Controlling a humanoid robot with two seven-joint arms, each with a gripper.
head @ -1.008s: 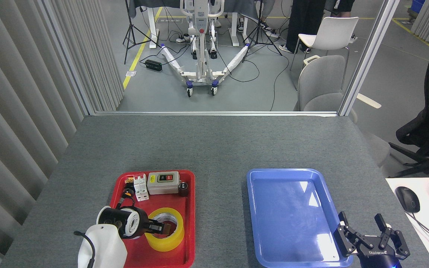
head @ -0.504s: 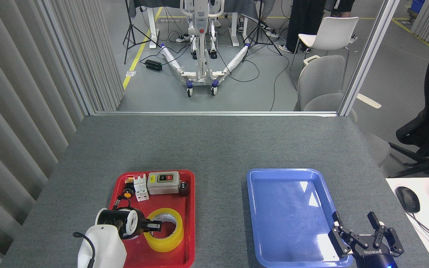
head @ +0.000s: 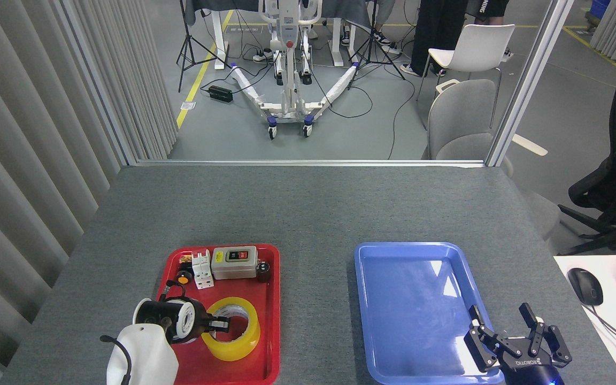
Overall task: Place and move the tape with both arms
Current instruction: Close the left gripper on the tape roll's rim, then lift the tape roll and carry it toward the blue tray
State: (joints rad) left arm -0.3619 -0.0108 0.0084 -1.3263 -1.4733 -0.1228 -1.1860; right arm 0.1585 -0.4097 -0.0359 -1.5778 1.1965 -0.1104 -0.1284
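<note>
Here left gripper [head: 221, 324] gripped tape [head: 231, 337] wall at red tray [head: 272, 299] near edge | right gripper [head: 506, 329] fingers wide, over blue tray [head: 364, 278] near-right corner

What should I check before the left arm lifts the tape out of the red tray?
1. Left hand on tape, one finger in its core: ok.
2. Grip closed firmly: cannot tell.
3. Tape apart from the switch box: ok.
4. Blue tray empty for placing: ok.
5. Right hand open at the blue tray's near right corner: ok.
</note>
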